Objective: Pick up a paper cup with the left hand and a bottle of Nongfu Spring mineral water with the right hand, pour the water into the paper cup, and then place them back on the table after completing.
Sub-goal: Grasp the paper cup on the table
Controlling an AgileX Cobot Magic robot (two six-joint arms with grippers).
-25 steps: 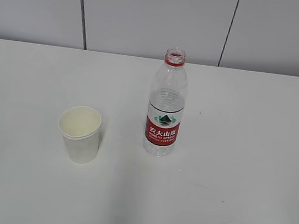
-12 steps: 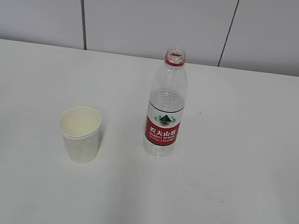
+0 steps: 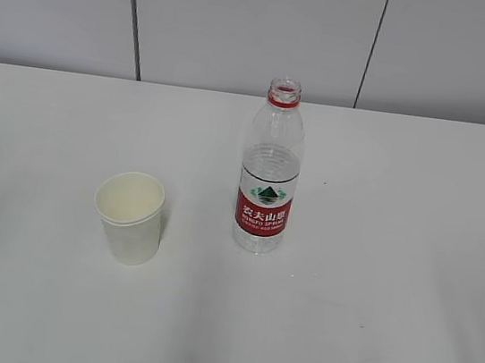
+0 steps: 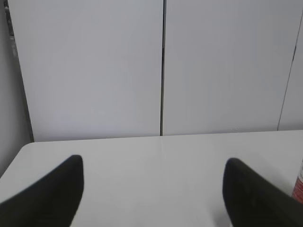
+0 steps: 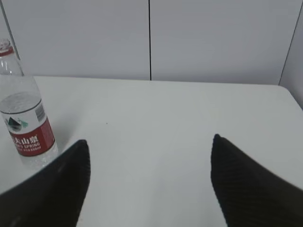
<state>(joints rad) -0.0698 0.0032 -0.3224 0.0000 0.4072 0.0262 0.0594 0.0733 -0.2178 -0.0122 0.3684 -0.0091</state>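
A white paper cup (image 3: 130,216) stands upright and empty on the white table (image 3: 394,257), left of centre. An uncapped Nongfu Spring bottle (image 3: 269,169) with a red label stands upright to its right; clear water (image 3: 270,163) fills it to about mid-height. The bottle also shows in the right wrist view (image 5: 24,118) at far left, and its label edge shows in the left wrist view (image 4: 298,182). My left gripper (image 4: 154,165) is open and empty above bare table. My right gripper (image 5: 150,146) is open and empty, right of the bottle. Neither gripper shows in the exterior view.
A grey panelled wall (image 3: 246,29) rises behind the table's far edge. The table's left corner (image 4: 28,144) shows in the left wrist view and its right edge (image 5: 289,94) in the right wrist view.
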